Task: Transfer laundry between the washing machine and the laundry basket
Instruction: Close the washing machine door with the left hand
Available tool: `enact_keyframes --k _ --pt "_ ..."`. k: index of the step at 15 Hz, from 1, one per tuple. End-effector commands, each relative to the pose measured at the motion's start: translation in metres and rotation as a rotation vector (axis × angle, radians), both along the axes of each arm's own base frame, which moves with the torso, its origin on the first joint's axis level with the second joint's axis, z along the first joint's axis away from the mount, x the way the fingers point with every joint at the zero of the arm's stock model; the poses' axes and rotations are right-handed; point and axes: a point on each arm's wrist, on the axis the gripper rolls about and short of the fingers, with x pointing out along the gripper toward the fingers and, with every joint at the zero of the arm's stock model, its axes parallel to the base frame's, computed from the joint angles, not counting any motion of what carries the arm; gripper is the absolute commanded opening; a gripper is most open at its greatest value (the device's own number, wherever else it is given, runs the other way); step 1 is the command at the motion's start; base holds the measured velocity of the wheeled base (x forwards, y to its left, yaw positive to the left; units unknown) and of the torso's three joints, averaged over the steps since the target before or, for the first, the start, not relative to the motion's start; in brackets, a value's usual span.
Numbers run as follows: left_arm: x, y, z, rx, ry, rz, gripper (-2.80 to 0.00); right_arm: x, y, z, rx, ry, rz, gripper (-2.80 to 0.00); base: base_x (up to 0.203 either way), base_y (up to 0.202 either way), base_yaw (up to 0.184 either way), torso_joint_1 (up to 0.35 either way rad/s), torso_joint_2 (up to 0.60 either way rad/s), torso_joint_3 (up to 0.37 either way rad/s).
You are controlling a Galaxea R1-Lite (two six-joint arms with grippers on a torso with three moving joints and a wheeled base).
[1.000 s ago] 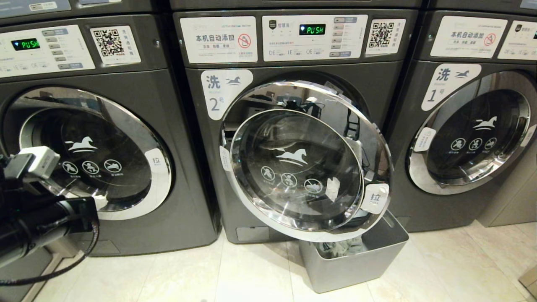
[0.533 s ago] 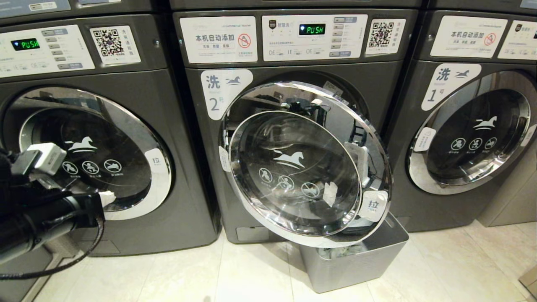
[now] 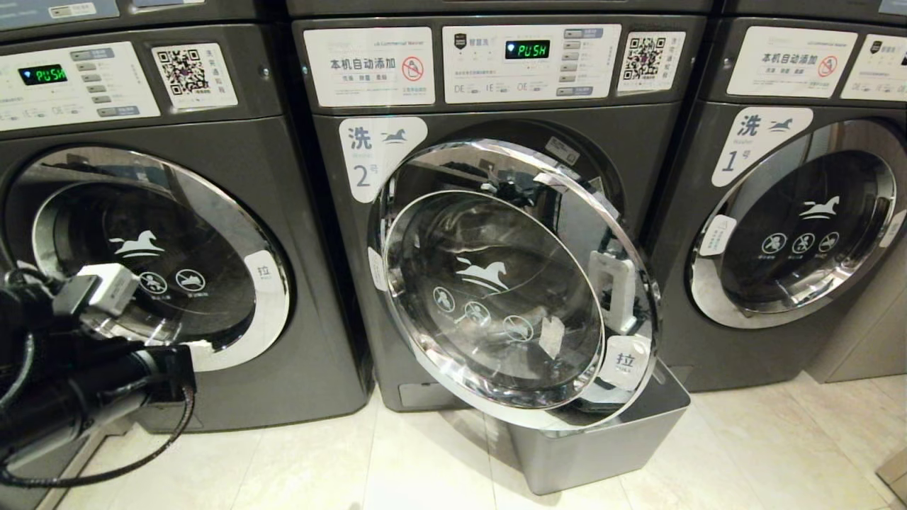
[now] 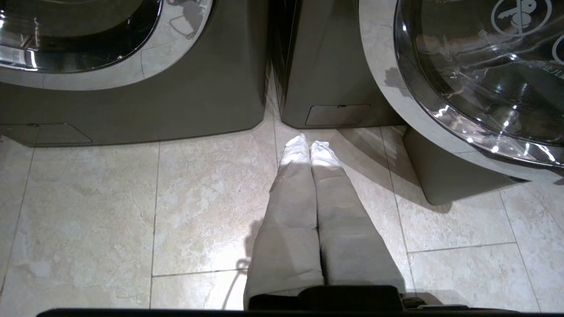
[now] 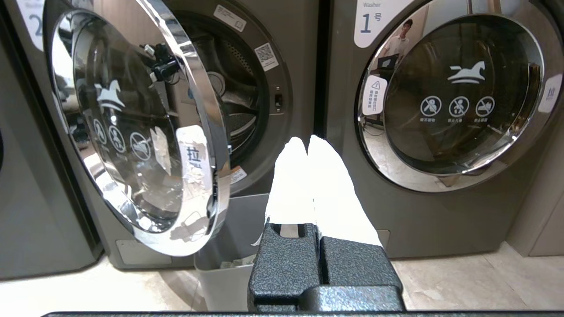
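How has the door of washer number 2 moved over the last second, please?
Yes. The door has swung further open, its lower rim now covering more of the laundry basket beneath.

You can read green "PUSH" on the display (image 3: 527, 49) of the dark grey front-loading washing machine (image 3: 489, 113), whose white label (image 3: 373, 152) says "洗 2号". Its chrome-rimmed round glass door (image 3: 510, 283) carries a "拉" tab (image 3: 625, 360). The neighbouring grey machine's label (image 3: 758, 138) reads "洗 1号".
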Motion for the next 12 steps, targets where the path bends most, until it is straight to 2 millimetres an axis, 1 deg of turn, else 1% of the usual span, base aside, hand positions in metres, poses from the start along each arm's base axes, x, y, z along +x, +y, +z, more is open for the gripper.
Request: enact_keyframes --k 1,3,4,5,6,7,8,9,10,11,12 --pt "-0.01 -0.001 -0.003 -0.007 -0.014 -0.017 -2.8 0.004 0.0 -0.011 -0.051 0.045 -0.009 -2.8 0.0 0.0 0.0 0.0 0.0 0.0" --pt "-0.011 -0.002 -0.002 -0.018 -0.023 -0.049 -2.8 0.006 0.0 -0.011 -0.092 0.062 -0.02 -2.8 0.0 0.0 0.0 0.0 0.0 0.0" --pt "-0.01 -0.002 -0.003 -0.019 -0.017 -0.057 -2.8 0.006 0.0 -0.003 -0.092 0.078 -0.018 -2.8 0.0 0.0 0.0 0.0 0.0 0.0" --pt "-0.008 -0.005 -0.003 -0.02 -0.015 -0.071 -2.8 0.007 0.0 0.018 -0.082 0.085 -0.013 -2.8 0.0 0.0 0.0 0.0 0.0 0.0" --pt "-0.005 -0.01 -0.002 -0.021 -0.016 -0.098 -2.8 0.01 0.0 0.049 -0.057 0.084 -0.001 -2.8 0.0 0.0 0.0 0.0 0.0 0.0" --pt "-0.002 -0.016 -0.001 -0.022 -0.025 -0.124 -2.8 0.018 0.001 0.09 -0.026 0.082 0.022 -2.8 0.0 0.0 0.0 0.0 0.0 0.0" --pt "-0.001 -0.022 0.0 -0.023 -0.036 -0.153 -2.8 0.036 0.002 0.135 -0.003 0.1 0.065 -2.8 0.0 0.0 0.0 0.0 0.0 0.0" --pt "0.001 -0.025 0.001 -0.024 -0.044 -0.168 -2.8 0.059 0.003 0.179 0.011 0.12 0.135 -2.8 0.0 0.0 0.0 0.0 0.0 0.0" --pt "0.001 -0.026 0.002 -0.025 -0.046 -0.174 -2.8 0.086 0.006 0.212 0.016 0.164 0.236 -2.8 0.0 0.0 0.0 0.0 0.0 0.0" --pt "0.003 -0.026 0.003 -0.031 -0.051 -0.189 -2.8 0.114 0.011 0.232 0.018 0.245 0.373 -2.8 0.0 0.0 0.0 0.0 0.0 0.0" --pt "0.004 -0.027 0.004 -0.031 -0.053 -0.192 -2.8 0.142 0.018 0.24 0.026 0.35 0.51 -2.8 0.0 0.0 0.0 0.0 0.0 0.0"
